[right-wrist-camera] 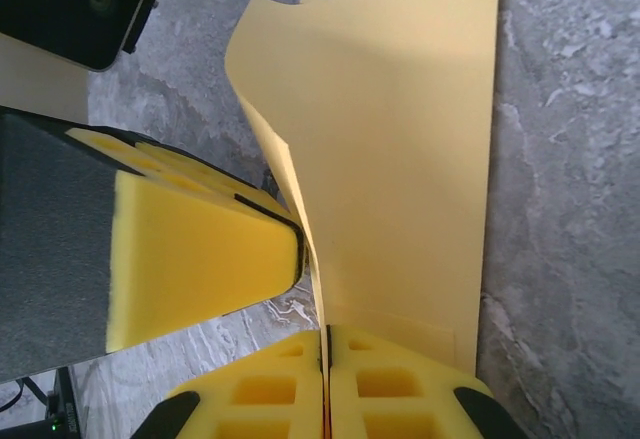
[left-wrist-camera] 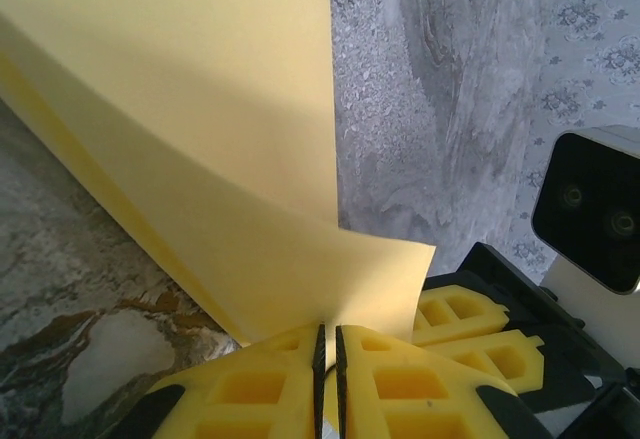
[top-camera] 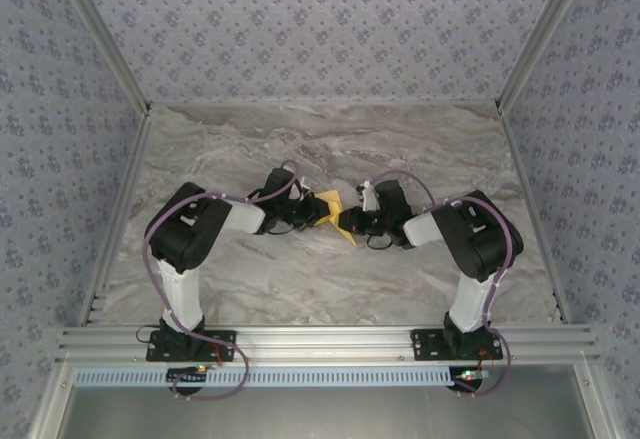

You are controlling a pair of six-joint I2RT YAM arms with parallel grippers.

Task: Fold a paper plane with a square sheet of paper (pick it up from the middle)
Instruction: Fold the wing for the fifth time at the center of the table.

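A yellow sheet of paper [top-camera: 328,206] is seen from above, held between the two arms at the middle of the marble table [top-camera: 300,279]. In the left wrist view, the left gripper [left-wrist-camera: 328,337] is shown with fingers slightly apart, closing on the sheet's near edge. In the right wrist view, the right gripper [right-wrist-camera: 327,337] is shown clamped on another edge, and the left gripper's yellow finger is seen just beside the curling paper.

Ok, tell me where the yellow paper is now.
The paper is near the table's middle in the top view, with the left fingers closing on it from the left and the right fingers pinching it from the right.
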